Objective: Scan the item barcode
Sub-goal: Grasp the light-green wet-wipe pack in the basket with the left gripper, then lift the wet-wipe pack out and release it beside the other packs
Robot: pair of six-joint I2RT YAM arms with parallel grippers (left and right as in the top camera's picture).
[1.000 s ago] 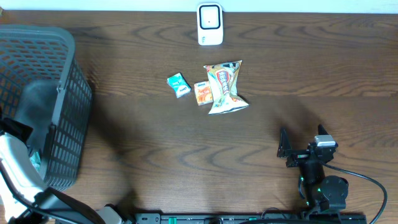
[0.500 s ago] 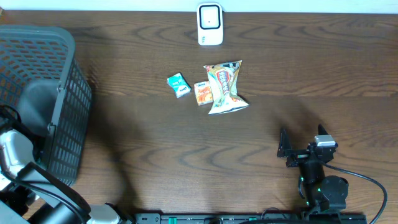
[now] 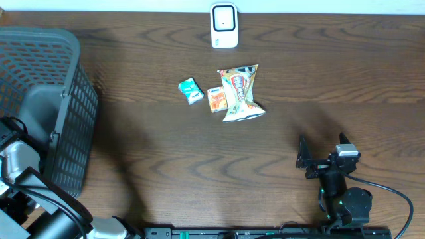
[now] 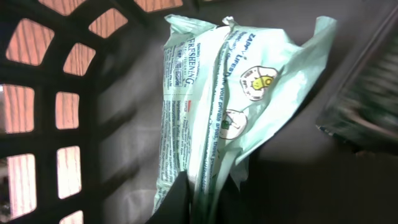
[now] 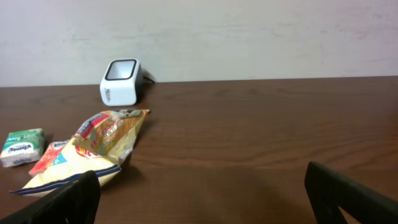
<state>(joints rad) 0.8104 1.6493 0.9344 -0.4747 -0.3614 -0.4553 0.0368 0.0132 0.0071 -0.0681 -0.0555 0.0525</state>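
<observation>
In the left wrist view a pale green printed packet (image 4: 230,93) stands inside the dark mesh basket (image 4: 37,93). My left gripper (image 4: 206,179) is shut on the packet's lower edge, with the dark fingers pinching the film. From overhead the left arm (image 3: 18,162) shows, reaching into the basket (image 3: 60,99); the packet is hidden there. The white scanner (image 3: 224,25) stands at the table's far edge, also in the right wrist view as the scanner (image 5: 121,82). My right gripper (image 3: 324,151) rests open near the front right, holding nothing.
A snack bag (image 3: 241,93), a small orange packet (image 3: 216,99) and a teal packet (image 3: 190,90) lie mid-table in front of the scanner. A dark green item (image 4: 364,115) lies in the basket beside the packet.
My left gripper has closed on the pale green packet in the basket, and the left arm has shifted slightly. The right arm has not moved.
</observation>
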